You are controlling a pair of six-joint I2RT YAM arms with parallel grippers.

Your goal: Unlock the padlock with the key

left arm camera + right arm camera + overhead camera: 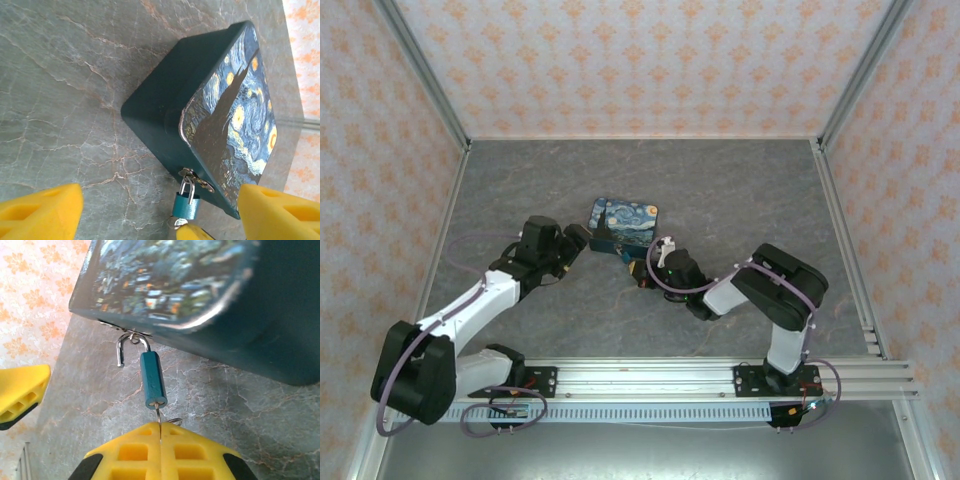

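The right gripper (160,435) was closed on the key (158,416), its blade seated in the padlock (153,380).
The padlock hung just ahead of that gripper's fingertips from the hasp (197,179) of the painted box (200,285), one leg of the shackle (119,352) swung free (the other hooked through). The left gripper (160,202) stood open, the padlock some way beyond its fingers, touching neither.

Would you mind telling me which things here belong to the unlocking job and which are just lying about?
Job: padlock; key in its keyhole; right gripper pinching the key.
Not the job: painted box, whose hasp carries the padlock; table.
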